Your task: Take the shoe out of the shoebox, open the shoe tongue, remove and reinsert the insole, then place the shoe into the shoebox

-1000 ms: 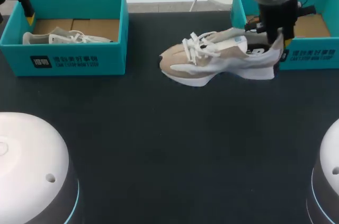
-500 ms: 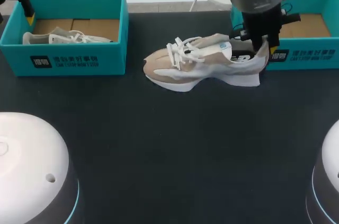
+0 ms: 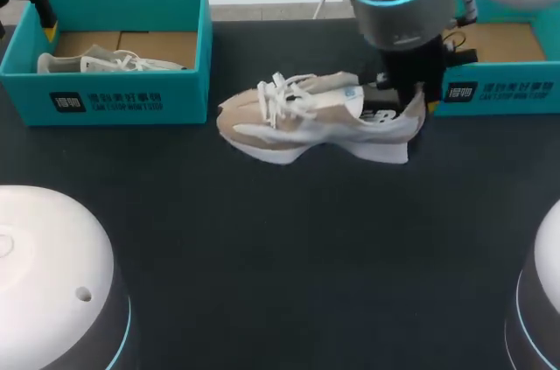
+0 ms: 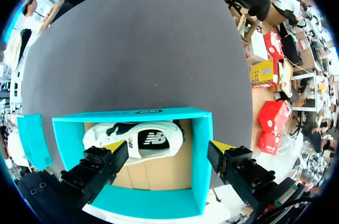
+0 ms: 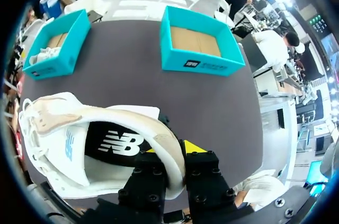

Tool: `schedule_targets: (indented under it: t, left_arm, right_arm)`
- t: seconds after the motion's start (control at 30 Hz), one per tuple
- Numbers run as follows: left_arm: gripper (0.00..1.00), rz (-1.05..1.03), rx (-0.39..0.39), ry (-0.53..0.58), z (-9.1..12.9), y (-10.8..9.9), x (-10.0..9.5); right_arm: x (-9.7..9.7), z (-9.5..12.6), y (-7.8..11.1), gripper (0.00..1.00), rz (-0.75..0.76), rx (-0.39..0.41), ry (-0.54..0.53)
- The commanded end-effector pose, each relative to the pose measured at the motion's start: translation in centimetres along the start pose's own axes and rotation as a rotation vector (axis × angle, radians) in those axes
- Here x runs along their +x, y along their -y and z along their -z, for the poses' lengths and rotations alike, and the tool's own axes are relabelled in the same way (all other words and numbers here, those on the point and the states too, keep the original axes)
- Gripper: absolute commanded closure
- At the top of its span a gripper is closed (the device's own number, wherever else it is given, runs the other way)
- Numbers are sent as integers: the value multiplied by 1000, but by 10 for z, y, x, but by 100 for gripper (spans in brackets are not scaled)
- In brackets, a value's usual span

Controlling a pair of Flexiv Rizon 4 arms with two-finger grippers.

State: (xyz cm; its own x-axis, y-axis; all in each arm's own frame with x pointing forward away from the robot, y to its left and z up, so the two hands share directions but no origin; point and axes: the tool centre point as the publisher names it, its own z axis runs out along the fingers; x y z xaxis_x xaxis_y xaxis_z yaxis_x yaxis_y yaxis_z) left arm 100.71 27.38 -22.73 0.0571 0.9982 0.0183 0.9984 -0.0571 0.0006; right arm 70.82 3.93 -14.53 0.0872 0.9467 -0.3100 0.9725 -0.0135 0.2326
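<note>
Shoe (image 3: 315, 121) crosswise, toe left, perhaps lifted

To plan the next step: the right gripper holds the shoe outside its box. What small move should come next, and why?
Probably lower the shoe onto the table and release it. The right gripper pinches its heel collar, so the tongue and insole cannot be worked yet.
</note>
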Motion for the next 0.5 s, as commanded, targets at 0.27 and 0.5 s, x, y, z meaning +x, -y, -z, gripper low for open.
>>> schedule_targets:
  t: [0.27, 0.5]
  left_arm:
    - [0, -1, -2, -1, 0, 0, 0]
    - [0, -1, -2, -1, 0, 0, 0]
  right_arm:
    - [91, -5, 47, 100, 29, 11, 43]
    - [107, -42, 48, 100, -16, 25, 77]
